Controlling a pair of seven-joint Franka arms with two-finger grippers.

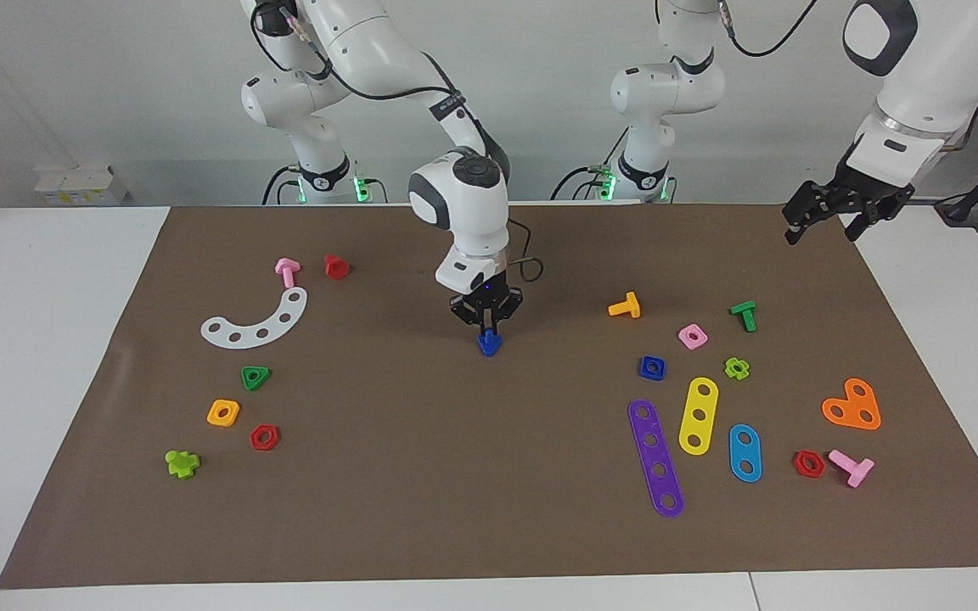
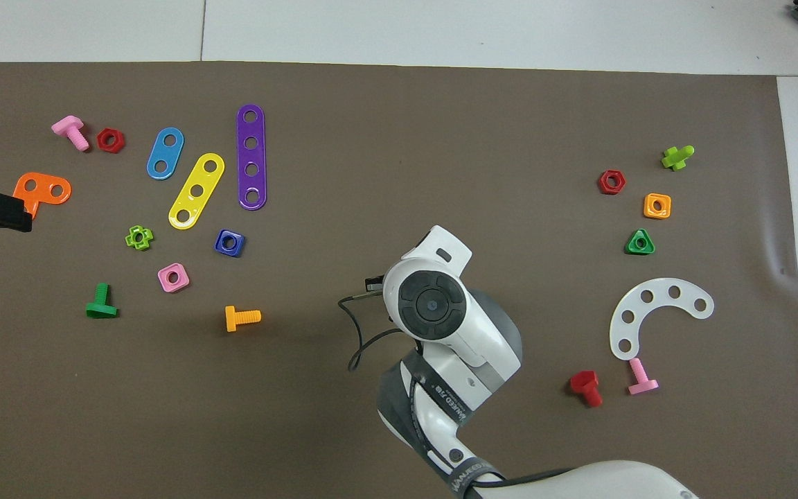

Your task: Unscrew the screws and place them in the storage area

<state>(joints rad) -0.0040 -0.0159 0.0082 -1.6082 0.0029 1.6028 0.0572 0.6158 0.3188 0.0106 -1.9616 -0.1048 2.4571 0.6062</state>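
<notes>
Mid-mat, right claw gripping blue screw

White table (brown mat on it); pale wall.

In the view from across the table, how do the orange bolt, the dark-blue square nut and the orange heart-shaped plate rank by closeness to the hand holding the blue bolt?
From the right hand, all lying toward the left arm's end:
1. Orange bolt, nearest.
2. Dark-blue square nut, next.
3. Orange heart-shaped plate, farthest.
</notes>
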